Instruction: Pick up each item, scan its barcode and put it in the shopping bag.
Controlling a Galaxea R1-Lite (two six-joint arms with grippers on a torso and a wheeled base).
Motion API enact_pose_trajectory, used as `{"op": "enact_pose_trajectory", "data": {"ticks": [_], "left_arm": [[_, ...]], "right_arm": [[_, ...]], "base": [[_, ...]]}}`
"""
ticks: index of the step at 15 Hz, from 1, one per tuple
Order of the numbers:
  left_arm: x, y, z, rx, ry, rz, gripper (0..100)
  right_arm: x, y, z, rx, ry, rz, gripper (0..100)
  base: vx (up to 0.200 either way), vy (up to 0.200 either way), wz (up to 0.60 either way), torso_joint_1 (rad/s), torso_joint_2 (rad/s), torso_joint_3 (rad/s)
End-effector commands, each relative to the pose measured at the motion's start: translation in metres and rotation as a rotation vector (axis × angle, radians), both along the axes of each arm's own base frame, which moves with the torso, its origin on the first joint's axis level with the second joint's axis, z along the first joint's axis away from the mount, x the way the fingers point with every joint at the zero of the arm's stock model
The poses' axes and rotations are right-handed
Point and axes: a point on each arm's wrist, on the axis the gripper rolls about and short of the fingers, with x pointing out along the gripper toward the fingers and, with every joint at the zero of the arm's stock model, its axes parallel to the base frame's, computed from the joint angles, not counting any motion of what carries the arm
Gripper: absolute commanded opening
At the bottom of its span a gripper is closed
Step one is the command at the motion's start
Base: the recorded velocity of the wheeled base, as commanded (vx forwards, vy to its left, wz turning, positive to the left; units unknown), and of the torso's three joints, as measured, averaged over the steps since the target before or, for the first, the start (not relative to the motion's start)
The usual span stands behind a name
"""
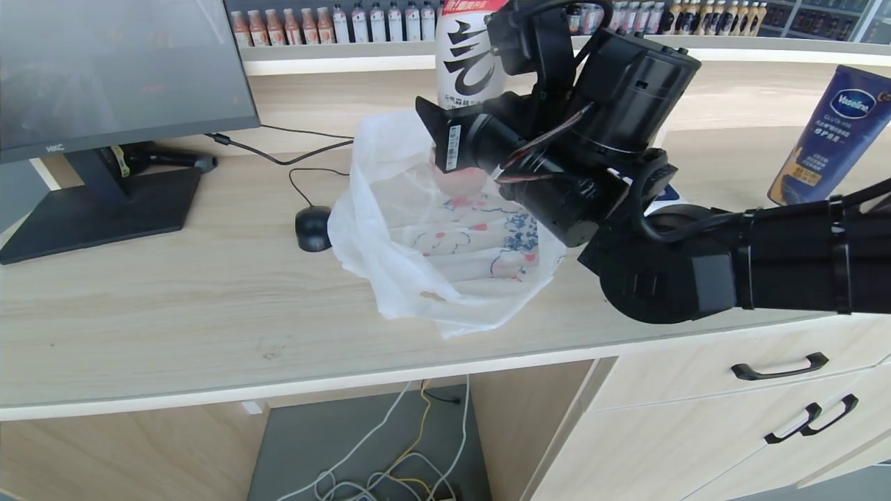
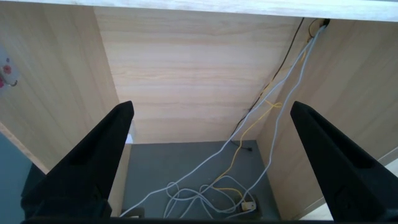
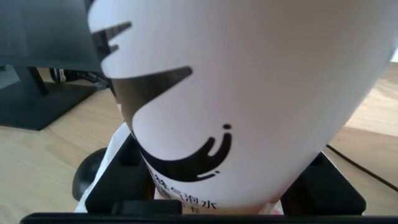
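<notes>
Grips white bottle (image 1: 465,66) low with right gripper (image 1: 456,145), upright, over shopping bag (image 1: 390,236) gaping at 6 o'clock. Has left gripper (image 2: 211,163) spread wide, empty, under counter (image 1: 174,292). Might tip on release: top-heavy, soft bag floor; could drag limp rim inward.

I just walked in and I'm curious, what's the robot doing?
The robot's right gripper is clamped on a white drink bottle with black brush lettering, holding it upright at the mouth of the open white plastic shopping bag on the wooden counter. It has not let go. The left gripper hangs open below the counter, holding nothing. A blue lotion bottle stands off to the robot's right.
</notes>
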Motion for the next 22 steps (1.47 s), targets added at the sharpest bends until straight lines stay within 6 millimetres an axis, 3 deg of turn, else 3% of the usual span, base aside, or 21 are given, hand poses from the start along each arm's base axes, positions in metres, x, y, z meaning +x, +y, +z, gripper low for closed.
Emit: {"op": "enact_pose_trajectory", "data": {"ticks": [1,4,10,22], "left_arm": [[0.000,0.000,0.000,-0.001,0.000,0.000,100],[0.000,0.000,0.000,-0.001,0.000,0.000,100],[0.000,0.000,0.000,-0.001,0.001,0.000,100],[0.000,0.000,0.000,-0.001,0.000,0.000,100]], "right_arm": [[0.019,0.014,-0.007,-0.015,0.029,-0.001,0],[0.022,0.016,-0.010,-0.024,0.089,0.008,0],[0.035,0.025,-0.035,-0.046,0.137,0.006,0],[0.043,0.033,-0.055,-0.076,0.168,0.007,0]], "base": [[0.000,0.000,0.00,0.000,0.00,0.000],[0.000,0.000,0.00,0.000,0.00,0.000],[0.000,0.000,0.00,0.000,0.00,0.000],[0.000,0.000,0.00,0.000,0.00,0.000]]}}
